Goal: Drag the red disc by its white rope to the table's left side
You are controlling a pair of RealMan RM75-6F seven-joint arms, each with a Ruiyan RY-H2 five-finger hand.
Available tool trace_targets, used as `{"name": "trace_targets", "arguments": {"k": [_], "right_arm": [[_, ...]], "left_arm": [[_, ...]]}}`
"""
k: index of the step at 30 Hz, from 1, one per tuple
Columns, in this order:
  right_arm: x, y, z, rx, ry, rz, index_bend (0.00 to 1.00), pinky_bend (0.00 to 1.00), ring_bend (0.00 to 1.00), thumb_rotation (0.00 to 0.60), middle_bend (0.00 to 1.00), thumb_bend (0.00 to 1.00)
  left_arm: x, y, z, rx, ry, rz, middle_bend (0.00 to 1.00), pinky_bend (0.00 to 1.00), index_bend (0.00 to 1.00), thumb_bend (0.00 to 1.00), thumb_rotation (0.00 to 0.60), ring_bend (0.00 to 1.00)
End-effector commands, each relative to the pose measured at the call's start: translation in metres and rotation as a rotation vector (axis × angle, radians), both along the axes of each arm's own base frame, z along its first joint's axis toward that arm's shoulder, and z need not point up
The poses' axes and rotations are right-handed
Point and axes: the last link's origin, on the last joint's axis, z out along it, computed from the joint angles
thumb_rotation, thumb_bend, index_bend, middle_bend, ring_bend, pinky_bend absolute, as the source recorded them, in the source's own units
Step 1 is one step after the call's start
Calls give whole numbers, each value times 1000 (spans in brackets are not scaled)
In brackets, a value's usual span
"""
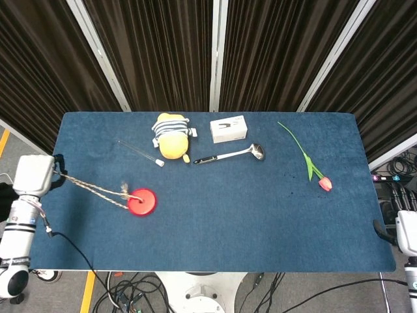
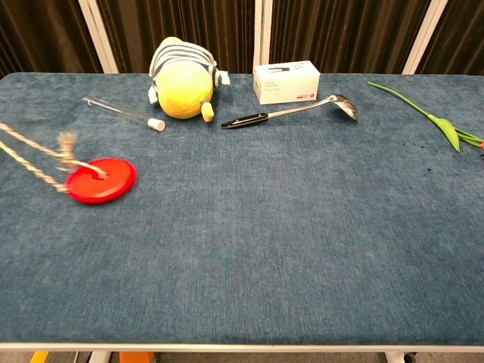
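The red disc [image 1: 141,202] lies on the left part of the blue table [image 1: 260,215]; in the chest view the red disc [image 2: 100,180] shows slightly blurred near the left border. Its white rope [image 1: 91,187] runs taut leftward to my left hand [image 1: 34,175], which grips the rope's end just beyond the table's left edge. The white rope [image 2: 30,162] leaves the chest view at the left, and that view shows no hand. My right hand [image 1: 405,238] shows only partly off the table's front right corner, with a dark finger visible at the table's right edge.
At the back stand a yellow striped plush toy [image 1: 171,137], a glass tube [image 1: 140,153], a white box [image 1: 228,128] and a metal ladle [image 1: 229,155]. A pink tulip [image 1: 311,166] lies at the right.
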Motion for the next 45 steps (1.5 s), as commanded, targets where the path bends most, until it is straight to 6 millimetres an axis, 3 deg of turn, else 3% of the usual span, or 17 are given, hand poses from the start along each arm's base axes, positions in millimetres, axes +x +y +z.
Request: {"name": "trace_targets", "arguments": {"k": [1,7,16,24,29,32,34,36,37,38,45], "right_arm": [[1,1,1,-5,3,2,0,0,0,600,0,243],[-1,2,4,-10,4,-6,0,0,0,600,0,243],[0,2,3,-10,5,0,0,0,0,600,0,244],[-1,2,0,2,4,-6,0,0,0,600,0,242],[-1,1,1,-2,5,-6,0,0,0,600,0,243],[-2,2,0,2,5,-12,0,0,0,600,0,243],[-3,2,-1,6,8,-18,0,0,0,600,0,243],[-4,2,-1,9,7,-25,0,0,0,600,0,243],[-4,2,0,8,6,-25,0,0,0,600,0,243],[-4,2,0,7,6,-26,0,0,0,600,0,242],[-4,2,1,3,7,-27,0,0,0,600,0,243]], "left_arm": [[-18,10,22,113,81,75,925,758,743,374,600,692],[-26,11,37,165,101,133,925,758,744,375,600,692],[-25,12,43,227,91,147,925,758,744,377,600,692],[-9,6,21,130,0,13,925,758,744,374,600,692],[18,7,-4,51,-136,-184,926,755,744,374,600,692],[23,8,-21,-45,-189,-225,909,731,742,371,600,665],[3,2,-36,-261,-112,-63,703,589,555,291,600,460],[0,-1,-34,-414,-92,97,218,233,153,155,600,112],[3,2,-30,-422,-99,125,36,93,14,115,600,8],[5,3,-27,-410,-96,124,0,49,0,98,600,0],[1,-3,-12,-345,-6,135,0,39,0,60,600,0]]}}
